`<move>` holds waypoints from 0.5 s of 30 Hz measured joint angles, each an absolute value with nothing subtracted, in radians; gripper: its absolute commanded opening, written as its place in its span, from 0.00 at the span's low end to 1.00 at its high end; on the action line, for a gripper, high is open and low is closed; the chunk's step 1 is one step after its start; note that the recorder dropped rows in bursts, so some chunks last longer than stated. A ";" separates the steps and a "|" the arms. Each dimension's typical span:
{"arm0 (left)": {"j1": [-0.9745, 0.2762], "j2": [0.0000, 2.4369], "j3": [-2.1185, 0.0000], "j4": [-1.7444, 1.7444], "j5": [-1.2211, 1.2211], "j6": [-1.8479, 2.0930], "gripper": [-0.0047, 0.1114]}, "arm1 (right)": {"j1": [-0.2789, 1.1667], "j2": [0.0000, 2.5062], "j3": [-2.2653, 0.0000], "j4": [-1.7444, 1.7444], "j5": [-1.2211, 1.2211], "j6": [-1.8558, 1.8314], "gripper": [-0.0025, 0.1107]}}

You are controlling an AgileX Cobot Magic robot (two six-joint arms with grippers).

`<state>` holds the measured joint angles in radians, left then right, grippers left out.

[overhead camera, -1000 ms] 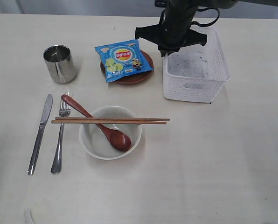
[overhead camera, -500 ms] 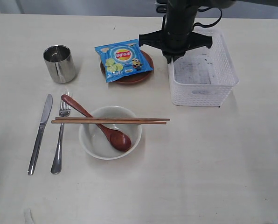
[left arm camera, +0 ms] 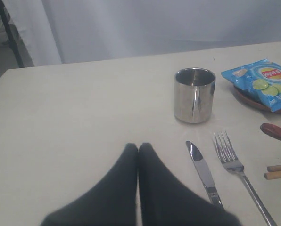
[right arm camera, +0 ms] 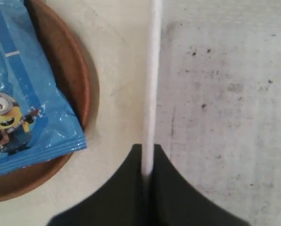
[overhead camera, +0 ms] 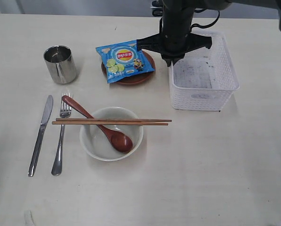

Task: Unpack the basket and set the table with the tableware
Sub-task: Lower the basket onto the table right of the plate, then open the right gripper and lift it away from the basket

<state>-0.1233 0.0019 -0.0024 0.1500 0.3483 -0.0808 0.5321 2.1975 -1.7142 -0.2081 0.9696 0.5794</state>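
The right gripper point(right arm camera: 147, 157) is clamped on the thin white side wall of the one basket point(right arm camera: 225, 94), with a finger set on each face of that wall. The right arm point(overhead camera: 176, 23) is held steeply downward from the far edge of the table point(overhead camera: 216, 169), and the grip is taken part way along the basket's wall, on the side nearest the one small brown plate point(overhead camera: 139, 79). Whether the basket rests on the table or is raised off it cannot be told. One blue snack bag point(overhead camera: 125, 60) is laid across the plate, just beside the basket.

The left gripper point(left arm camera: 138, 149) is pressed together on nothing and is held well above bare tabletop, near the tip of the one knife point(left arm camera: 204, 172).

One fork point(overhead camera: 61, 136) is laid alongside the knife, and one steel cup point(overhead camera: 59, 64) is stood upright beyond them. One bowl point(overhead camera: 89, 141) is placed nearer the middle. One wooden spoon point(overhead camera: 120, 140) is rested in it, and two chopsticks point(overhead camera: 145, 122) are laid side by side across its rim.
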 measured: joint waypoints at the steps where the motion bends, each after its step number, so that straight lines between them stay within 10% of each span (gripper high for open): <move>1: -0.123 0.002 -0.002 0.150 0.348 -0.081 0.04 | 0.532 2.198 -1.716 -0.208 0.974 0.575 0.02; 7: -0.123 0.002 -0.002 0.150 0.348 -0.081 0.04 | 0.532 2.198 -1.718 -0.207 0.979 0.568 0.03; 15: -0.123 0.002 -0.002 0.150 0.348 -0.081 0.04 | 0.533 2.206 -1.709 -0.187 0.990 0.557 0.46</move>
